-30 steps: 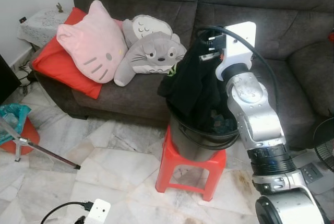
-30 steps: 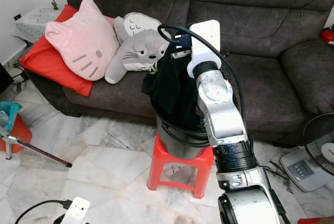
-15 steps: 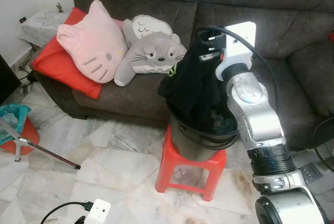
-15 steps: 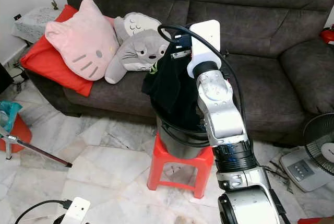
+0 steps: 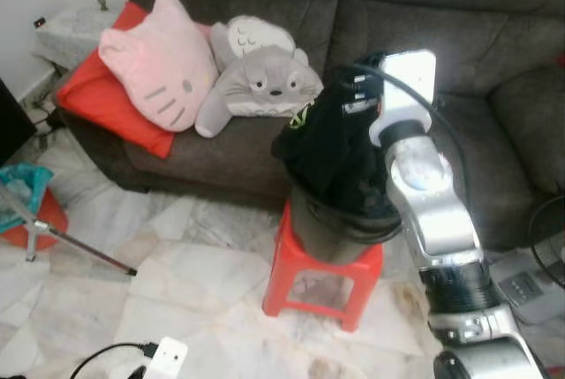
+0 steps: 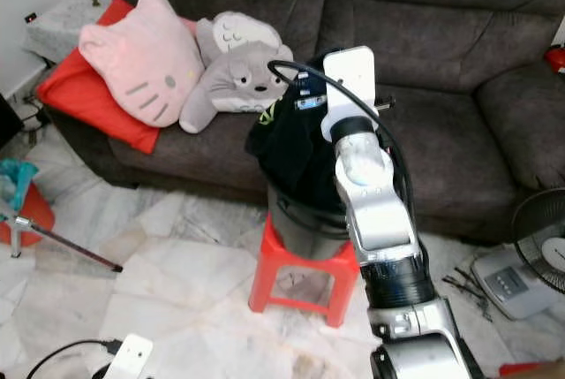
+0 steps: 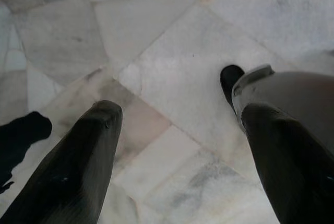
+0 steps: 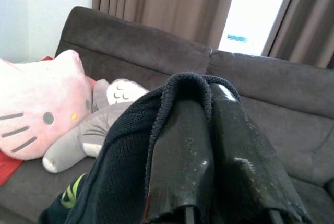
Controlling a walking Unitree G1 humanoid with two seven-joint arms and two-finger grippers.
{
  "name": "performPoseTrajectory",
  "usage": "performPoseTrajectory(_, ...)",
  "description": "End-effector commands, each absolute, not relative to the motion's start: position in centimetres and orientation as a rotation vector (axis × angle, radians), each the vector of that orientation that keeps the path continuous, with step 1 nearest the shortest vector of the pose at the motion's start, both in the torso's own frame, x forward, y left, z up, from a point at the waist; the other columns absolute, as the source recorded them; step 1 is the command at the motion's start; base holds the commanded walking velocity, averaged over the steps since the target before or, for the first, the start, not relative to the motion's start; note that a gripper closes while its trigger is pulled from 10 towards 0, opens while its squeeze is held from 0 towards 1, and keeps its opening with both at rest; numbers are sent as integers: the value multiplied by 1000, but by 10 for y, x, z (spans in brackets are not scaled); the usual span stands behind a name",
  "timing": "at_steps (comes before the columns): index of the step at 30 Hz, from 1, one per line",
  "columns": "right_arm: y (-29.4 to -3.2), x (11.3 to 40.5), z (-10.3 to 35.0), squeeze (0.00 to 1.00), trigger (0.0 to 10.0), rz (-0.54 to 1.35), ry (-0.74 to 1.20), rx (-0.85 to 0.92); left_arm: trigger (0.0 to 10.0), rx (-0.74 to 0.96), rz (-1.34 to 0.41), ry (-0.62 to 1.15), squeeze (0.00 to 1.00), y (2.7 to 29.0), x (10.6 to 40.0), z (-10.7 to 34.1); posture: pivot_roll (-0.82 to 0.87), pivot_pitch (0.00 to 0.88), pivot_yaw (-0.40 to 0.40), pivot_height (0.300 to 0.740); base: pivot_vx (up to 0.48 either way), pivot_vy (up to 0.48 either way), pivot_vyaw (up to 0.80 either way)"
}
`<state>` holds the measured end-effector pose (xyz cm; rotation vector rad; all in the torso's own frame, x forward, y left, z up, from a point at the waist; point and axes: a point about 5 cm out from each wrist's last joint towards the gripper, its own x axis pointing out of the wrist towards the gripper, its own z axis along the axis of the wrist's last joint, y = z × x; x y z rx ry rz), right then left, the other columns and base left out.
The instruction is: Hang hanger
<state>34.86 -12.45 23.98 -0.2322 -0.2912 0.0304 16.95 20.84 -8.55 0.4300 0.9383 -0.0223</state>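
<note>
A dark grey sofa (image 5: 494,34) runs across the back of the room above a pale marble floor (image 5: 177,282). On the cushions at about 10 o'clock lie a red pillow (image 5: 97,101), a pink cat-face cushion (image 5: 159,65) and a grey plush animal (image 5: 256,79). In front of the sofa a red plastic stool (image 5: 322,260) carries a black bucket (image 5: 331,220), just below the picture's centre. The right gripper (image 8: 211,130) is above the bucket, its two fingers pinched together on a black garment (image 5: 331,140) — the knit hem is draped over the fingertips and the rest hangs down into the bucket. No hanger can be made out. At 3 o'clock a fan (image 6: 547,251) stands on the floor. The left gripper (image 7: 177,156) hangs over the marble, fingers spread apart and holding nothing. The left gripper's white camera housing shows at 7 o'clock.
</note>
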Motion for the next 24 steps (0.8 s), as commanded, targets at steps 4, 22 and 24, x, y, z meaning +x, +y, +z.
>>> performPoseTrajectory(4,-126,342,250,0,10000,1,-351,-227,10000,419,-22,962,0,208,163,-89,75,45,-40,736,-271,0,0)
performPoseTrajectory(22,-132,340,271,0,10000,-47,-475,-256,10000,417,-17,952,0,207,167,-87,74,61,-35,736,-274,0,0)
performPoseTrajectory(24,-130,339,274,0,10000,-35,-496,-252,10000,417,-18,951,0,206,167,-87,74,61,-35,736,-274,0,0)
